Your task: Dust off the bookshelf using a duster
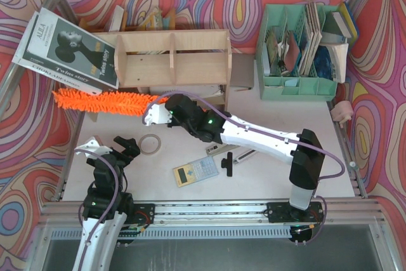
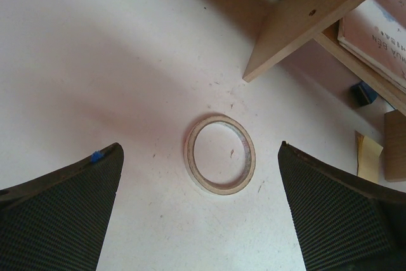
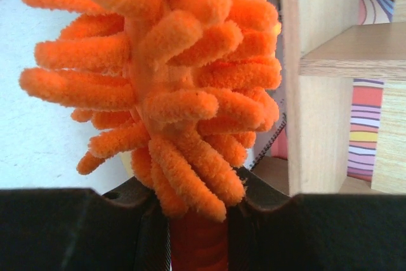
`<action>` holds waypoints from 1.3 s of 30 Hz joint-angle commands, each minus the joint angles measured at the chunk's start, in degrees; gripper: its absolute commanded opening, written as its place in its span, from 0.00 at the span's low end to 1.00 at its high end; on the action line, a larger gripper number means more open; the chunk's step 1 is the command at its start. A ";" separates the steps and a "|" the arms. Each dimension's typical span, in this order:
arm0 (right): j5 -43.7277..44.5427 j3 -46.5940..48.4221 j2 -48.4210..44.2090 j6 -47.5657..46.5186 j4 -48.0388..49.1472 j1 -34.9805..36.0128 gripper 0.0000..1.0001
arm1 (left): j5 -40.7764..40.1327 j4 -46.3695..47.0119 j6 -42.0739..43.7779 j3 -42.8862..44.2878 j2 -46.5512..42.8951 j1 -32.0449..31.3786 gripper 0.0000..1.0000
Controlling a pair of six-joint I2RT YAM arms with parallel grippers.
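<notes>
Right gripper is clamping the duster by its handle, brush pointing to nine o'clock, bookshelf at its twelve; dusting seems to be starting, next calling for lifting onto a tier; left gripper is gaping open

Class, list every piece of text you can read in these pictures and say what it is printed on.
"Twins story": on the magazine beside the bookshelf.
"ALBA": same cover, top corner; uncertain reading.
Calculator: key labels too small to read.
Paper in the left wrist view: letters cut off and blurred.
</notes>
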 commanded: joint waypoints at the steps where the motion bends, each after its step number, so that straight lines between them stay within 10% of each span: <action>1: 3.01 -1.35 -3.28 2.94 2.91 2.16 0.00 | -0.88 0.28 0.79 -0.96 -0.36 0.28 0.98; 28: 6.13 13.04 0.47 -6.85 5.69 5.41 0.00 | -0.76 0.30 0.79 -1.05 -0.50 0.28 0.99; 39: 6.93 3.60 -2.91 -4.17 7.13 0.61 0.00 | -0.66 0.34 0.79 -1.05 -0.36 0.28 0.99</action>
